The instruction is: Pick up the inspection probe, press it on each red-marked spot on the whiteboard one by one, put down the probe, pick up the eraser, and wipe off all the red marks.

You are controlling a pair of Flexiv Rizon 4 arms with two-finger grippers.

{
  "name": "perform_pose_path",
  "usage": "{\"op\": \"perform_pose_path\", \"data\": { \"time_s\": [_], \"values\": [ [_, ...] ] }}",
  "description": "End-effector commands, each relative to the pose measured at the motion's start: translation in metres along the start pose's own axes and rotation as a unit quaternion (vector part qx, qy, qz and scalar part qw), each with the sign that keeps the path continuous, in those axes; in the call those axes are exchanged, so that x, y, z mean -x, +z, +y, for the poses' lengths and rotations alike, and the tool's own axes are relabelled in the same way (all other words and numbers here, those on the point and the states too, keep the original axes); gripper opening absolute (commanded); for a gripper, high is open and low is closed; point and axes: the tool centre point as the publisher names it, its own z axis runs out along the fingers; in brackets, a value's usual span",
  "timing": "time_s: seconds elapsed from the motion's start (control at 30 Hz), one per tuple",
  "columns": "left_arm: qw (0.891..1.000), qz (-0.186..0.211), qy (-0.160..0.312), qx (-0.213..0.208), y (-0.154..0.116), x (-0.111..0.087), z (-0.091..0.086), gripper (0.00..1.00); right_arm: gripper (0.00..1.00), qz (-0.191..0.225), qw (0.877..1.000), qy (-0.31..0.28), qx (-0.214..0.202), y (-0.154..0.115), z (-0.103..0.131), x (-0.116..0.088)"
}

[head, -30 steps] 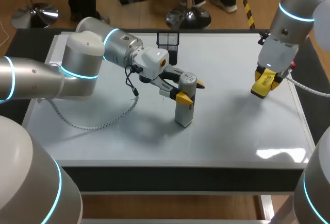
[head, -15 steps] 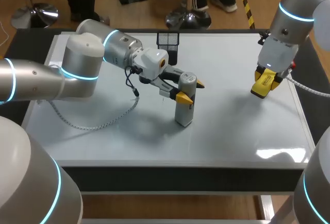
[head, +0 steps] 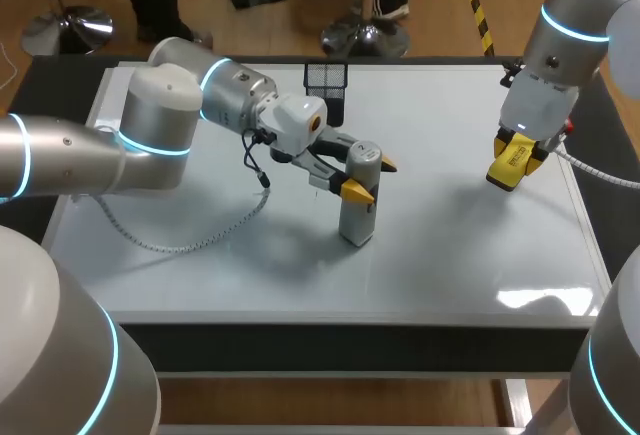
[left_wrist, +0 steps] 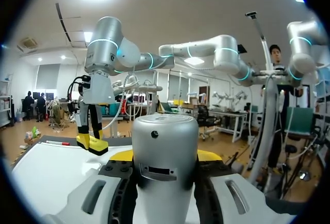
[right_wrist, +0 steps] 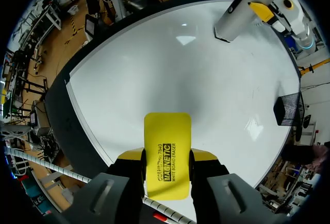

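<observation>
At frame centre, the grey metal cylindrical probe (head: pixel 358 217) stood upright on the white whiteboard (head: pixel 450 255), clamped between the left gripper's (head: pixel 368 177) yellow fingertips. Farther back, at right, the right gripper (head: pixel 513 161) clenched the yellow rectangular eraser (right_wrist: pixel 167 131) above the board.

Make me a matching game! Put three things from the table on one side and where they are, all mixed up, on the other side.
Things:
1. inspection probe
2. eraser
3. black mesh holder

Places:
A. at the far edge of the whiteboard
B. upright on the whiteboard, between the left gripper's fingers
C. held in the right gripper

Pairs: 1-B, 2-C, 3-A
</observation>
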Motion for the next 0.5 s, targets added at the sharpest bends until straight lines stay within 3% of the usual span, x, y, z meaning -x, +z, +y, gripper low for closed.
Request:
{"op": "perform_pose_path", "data": {
  "time_s": [0.03, 0.3, 0.5],
  "values": [
    [1.000, 0.013, 0.002, 0.005, -0.006, 0.001, -0.007, 0.00, 0.00, 0.001, 1.000, -0.001, -0.001, 0.000, 0.000, 0.000],
    [0.999, 0.038, 0.004, 0.020, -0.028, 0.001, -0.022, 0.00, 0.00, 0.001, 1.000, -0.001, -0.001, 0.000, 0.000, 0.000],
    [0.999, 0.041, 0.018, 0.007, -0.051, -0.004, -0.028, 0.00, 0.00, 0.001, 1.000, -0.001, -0.001, 0.000, 0.000, 0.000]
  ]
}}
